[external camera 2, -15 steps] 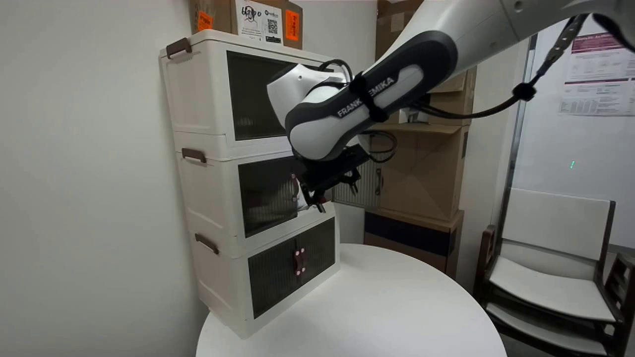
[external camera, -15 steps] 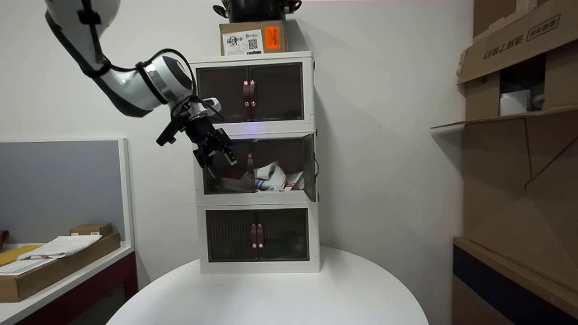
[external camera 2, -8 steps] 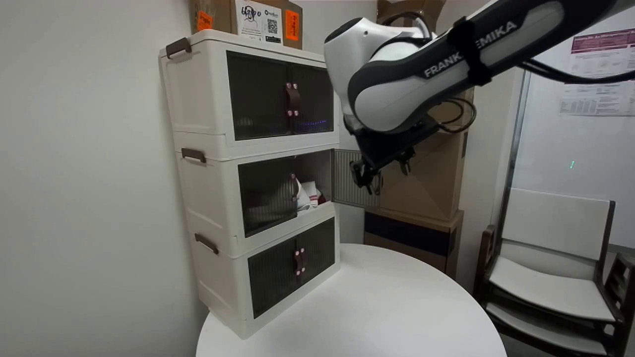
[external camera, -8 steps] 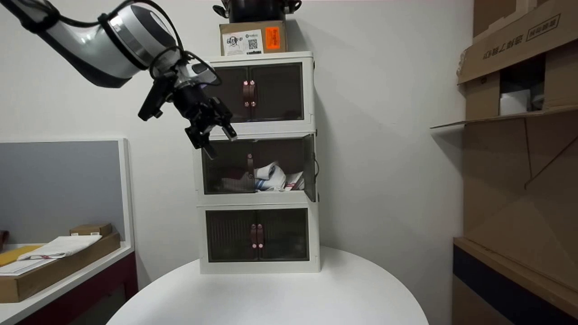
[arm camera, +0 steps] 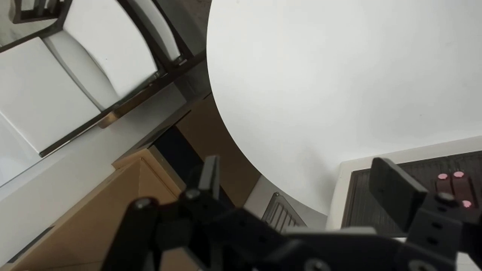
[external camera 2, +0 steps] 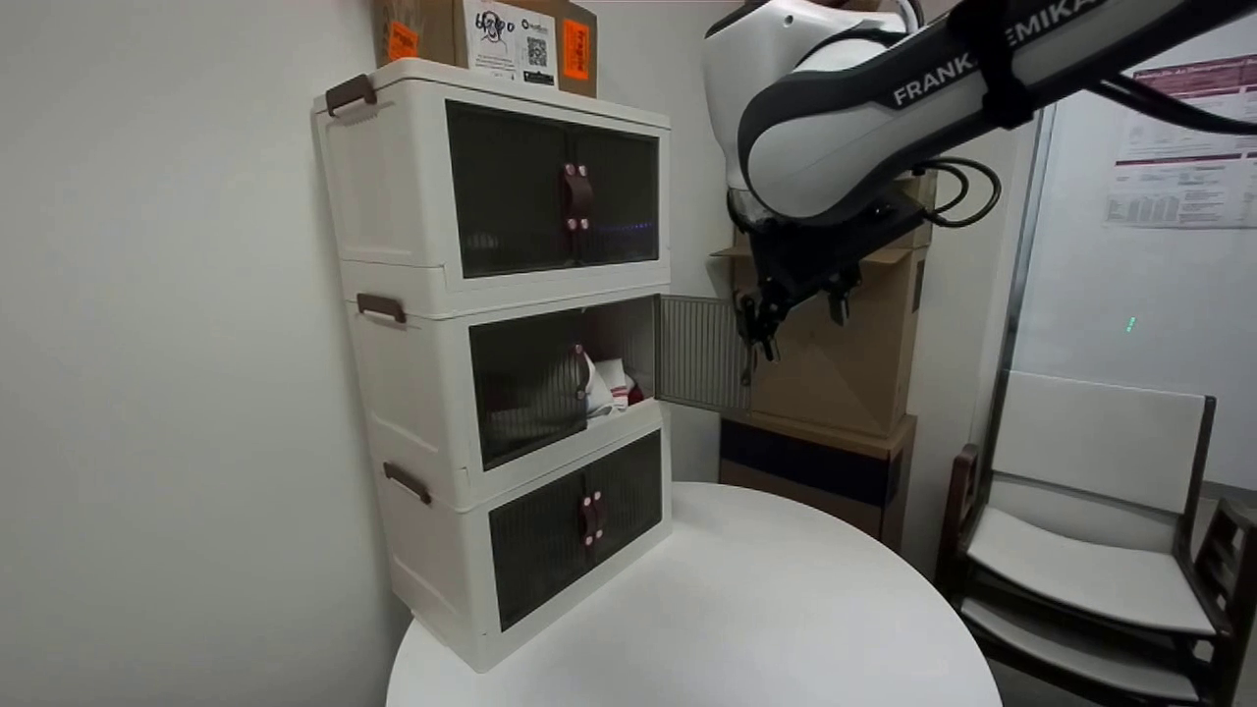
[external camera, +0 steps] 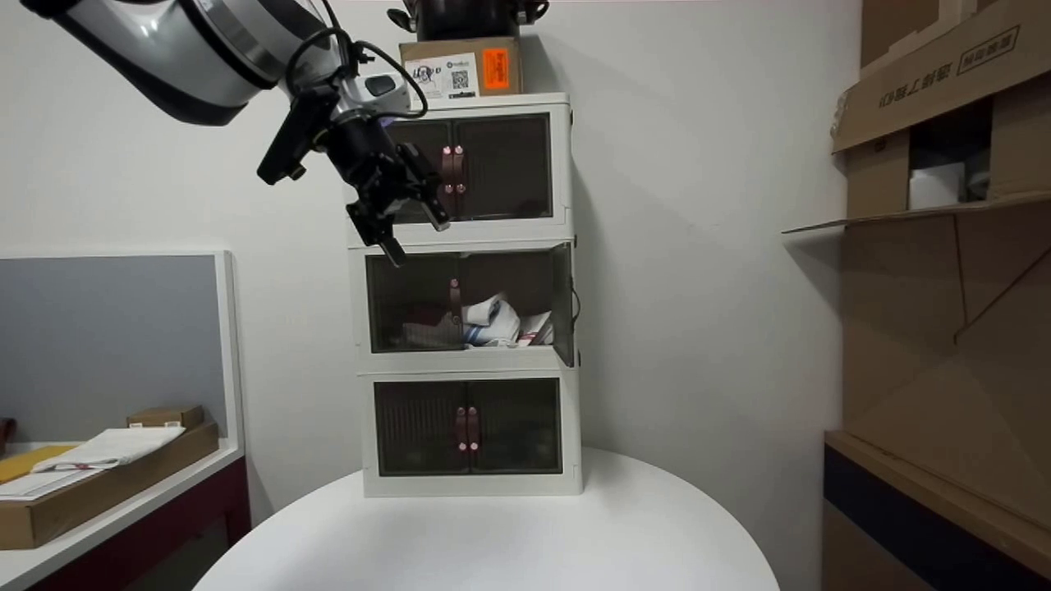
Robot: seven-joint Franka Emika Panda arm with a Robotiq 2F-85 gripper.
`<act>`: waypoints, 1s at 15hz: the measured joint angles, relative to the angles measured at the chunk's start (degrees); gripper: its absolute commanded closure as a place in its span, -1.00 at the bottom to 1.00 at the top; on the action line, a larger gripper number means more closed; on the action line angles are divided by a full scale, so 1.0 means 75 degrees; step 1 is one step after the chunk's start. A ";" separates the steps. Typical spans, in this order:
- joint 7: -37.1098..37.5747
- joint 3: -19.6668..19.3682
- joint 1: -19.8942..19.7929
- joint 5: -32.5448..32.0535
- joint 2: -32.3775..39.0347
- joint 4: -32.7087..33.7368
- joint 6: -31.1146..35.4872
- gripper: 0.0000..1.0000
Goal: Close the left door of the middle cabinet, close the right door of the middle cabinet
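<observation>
In both exterior views the middle cabinet (external camera: 509, 362) is the white centre tier of a stacked tower. Its dark left door (external camera: 408, 308) lies across the left half of the front, flush or nearly so. The right door (external camera 2: 699, 352) is swung far outward, exposing white and red cloth-like items inside; its corner also shows low in the wrist view. Up in front of the tower, touching neither door as far as I can see, hangs my gripper (external camera: 419, 238). Its fingers (arm camera: 391, 192) are wide apart with nothing between them.
The top tier (external camera 2: 550, 285) and bottom tier (external camera 2: 579, 589) have their dark doors flat. A round white table (external camera 2: 766, 609) carries the tower. Cardboard boxes (external camera 2: 835, 363) stand beyond the swung-out door, and a white chair (external camera 2: 1090, 550) is farther off.
The arm has risen and drawn back from the cabinet front, uncovering the right door in an exterior view. Both middle doors look unmoved, and the gripper's fingers stay apart.
</observation>
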 measured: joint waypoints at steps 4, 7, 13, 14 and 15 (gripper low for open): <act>-0.0062 0.0025 -0.0025 0.0010 0.0014 0.0000 0.0000 -1.00; -0.0781 -0.0109 -0.0122 0.0089 -0.0049 -0.0001 -0.0052 -1.00; -0.3322 -0.0812 -0.0442 0.0251 0.0057 0.0557 -0.0301 -1.00; -0.3790 -0.0971 -0.0453 0.0402 0.0137 0.0729 -0.0297 -1.00; -0.4253 -0.1128 -0.0463 0.0581 0.0249 0.0925 -0.0291 -1.00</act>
